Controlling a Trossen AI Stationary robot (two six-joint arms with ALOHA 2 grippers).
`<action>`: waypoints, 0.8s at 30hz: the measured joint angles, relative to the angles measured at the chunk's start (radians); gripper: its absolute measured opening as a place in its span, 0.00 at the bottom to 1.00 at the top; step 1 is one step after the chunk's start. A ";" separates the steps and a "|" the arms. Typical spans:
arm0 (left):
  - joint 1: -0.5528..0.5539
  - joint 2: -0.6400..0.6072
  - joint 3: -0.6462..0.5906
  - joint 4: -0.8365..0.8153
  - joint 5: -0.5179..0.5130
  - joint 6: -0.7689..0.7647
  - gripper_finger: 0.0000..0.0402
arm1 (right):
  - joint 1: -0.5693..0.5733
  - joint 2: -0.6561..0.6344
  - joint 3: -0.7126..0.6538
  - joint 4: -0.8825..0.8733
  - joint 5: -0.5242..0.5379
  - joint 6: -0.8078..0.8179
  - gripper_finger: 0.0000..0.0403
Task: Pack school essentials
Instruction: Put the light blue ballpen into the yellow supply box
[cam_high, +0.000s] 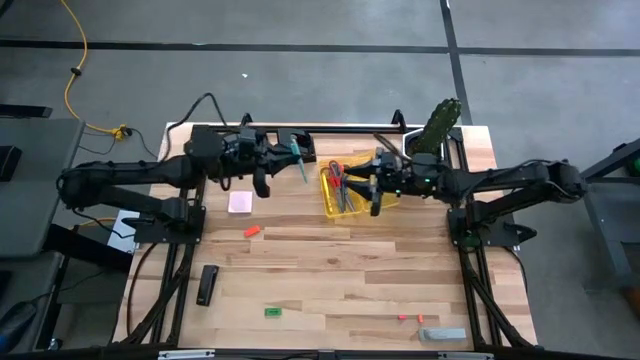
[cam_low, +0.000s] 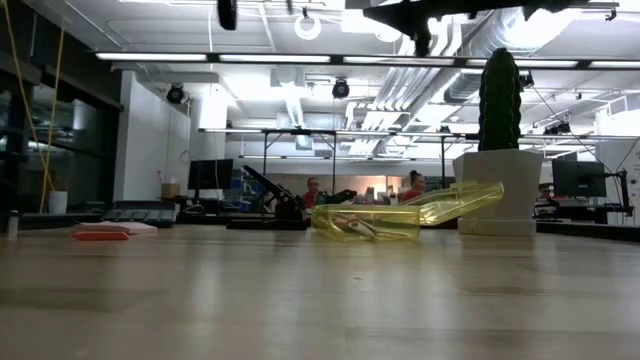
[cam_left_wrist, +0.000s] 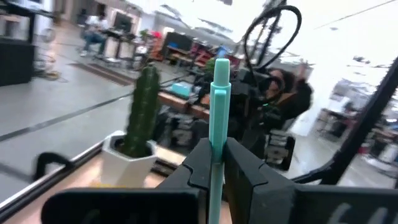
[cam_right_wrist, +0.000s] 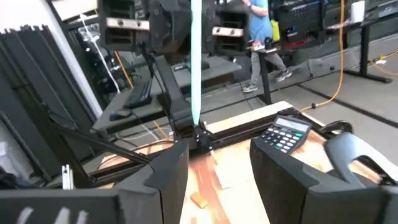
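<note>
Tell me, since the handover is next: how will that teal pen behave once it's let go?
The teal pen looks thin, stiff and probably light; the left gripper pinches it upright near its middle. Being round and slim, it may roll if dropped on bare table.

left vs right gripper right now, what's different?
The left gripper is shut on a teal pen; the right gripper is open and holds nothing. In the high view, the left one sits left of the yellow case with the pen pointing toward it, while the right one hangs over the case. Both are raised off the table, near its far side.
</note>
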 joint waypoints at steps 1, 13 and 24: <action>0.000 0.022 0.000 0.025 0.019 -0.004 0.03 | 0.000 0.029 0.023 -0.006 -0.009 0.000 0.41; -0.014 0.141 0.000 0.081 0.085 -0.052 0.03 | -0.002 0.170 0.247 -0.237 -0.050 0.035 0.55; -0.042 0.156 0.000 0.097 0.069 -0.010 0.03 | -0.002 0.279 0.313 -0.209 -0.194 0.091 0.64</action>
